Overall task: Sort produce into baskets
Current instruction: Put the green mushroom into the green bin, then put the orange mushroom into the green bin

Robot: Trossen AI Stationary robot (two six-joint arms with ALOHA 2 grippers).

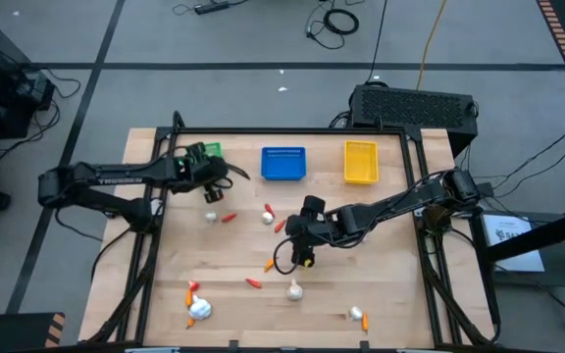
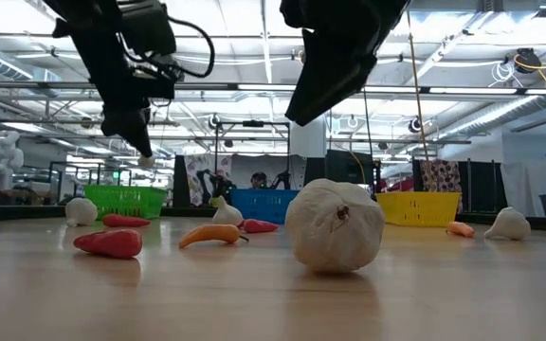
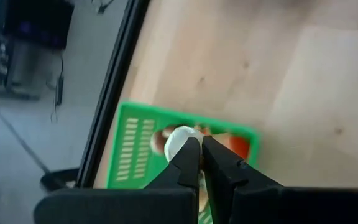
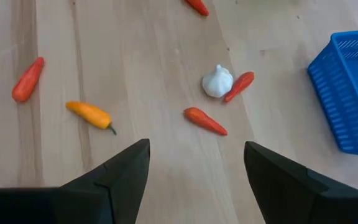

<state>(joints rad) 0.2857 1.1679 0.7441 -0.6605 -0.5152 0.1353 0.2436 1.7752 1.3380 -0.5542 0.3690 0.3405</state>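
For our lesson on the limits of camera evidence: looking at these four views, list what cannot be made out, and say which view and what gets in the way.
- Green basket: left wrist view, the shut left gripper covers part of its contents; a white bulb sits at the fingertips, held or lying there, unclear.
- Green basket, high view: the left arm hides most of it.
- Blue basket: right wrist view, cut off by the edge.
- Right gripper, open: low view, most of its arm is out of frame.

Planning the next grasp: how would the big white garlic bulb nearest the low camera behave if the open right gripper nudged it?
The round white garlic bulb would probably roll, since it bulges and rests on a small patch of the smooth wooden table. It looks like light toy plastic, so the right gripper might easily knock it aside.
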